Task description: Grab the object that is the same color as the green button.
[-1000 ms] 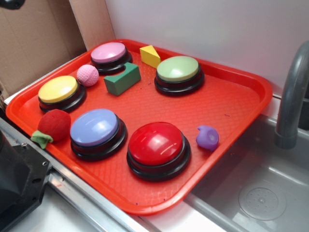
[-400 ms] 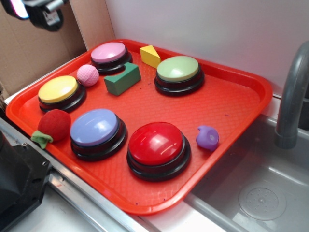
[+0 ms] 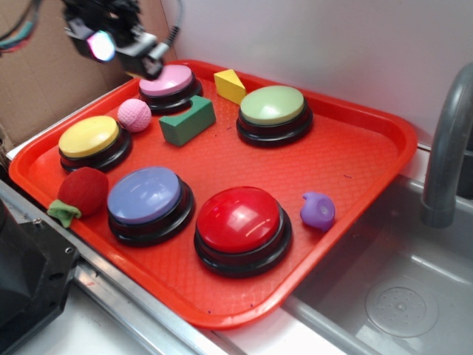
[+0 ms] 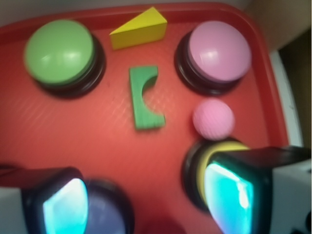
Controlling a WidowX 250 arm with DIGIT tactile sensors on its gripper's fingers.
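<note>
The gripper (image 3: 122, 44) hangs above the left part of the orange tray (image 3: 355, 148), near the yellow button, its two fingers (image 4: 234, 190) spread wide apart with nothing between them and touching nothing. The dark green block (image 4: 145, 97), with a curved notch cut in one side, lies on the tray between the pink button and the green button (image 4: 59, 52), just in front of the yellow wedge (image 4: 139, 33). A pink ball (image 4: 213, 118) sits beside the block, near the yellow button (image 3: 89, 137).
</note>
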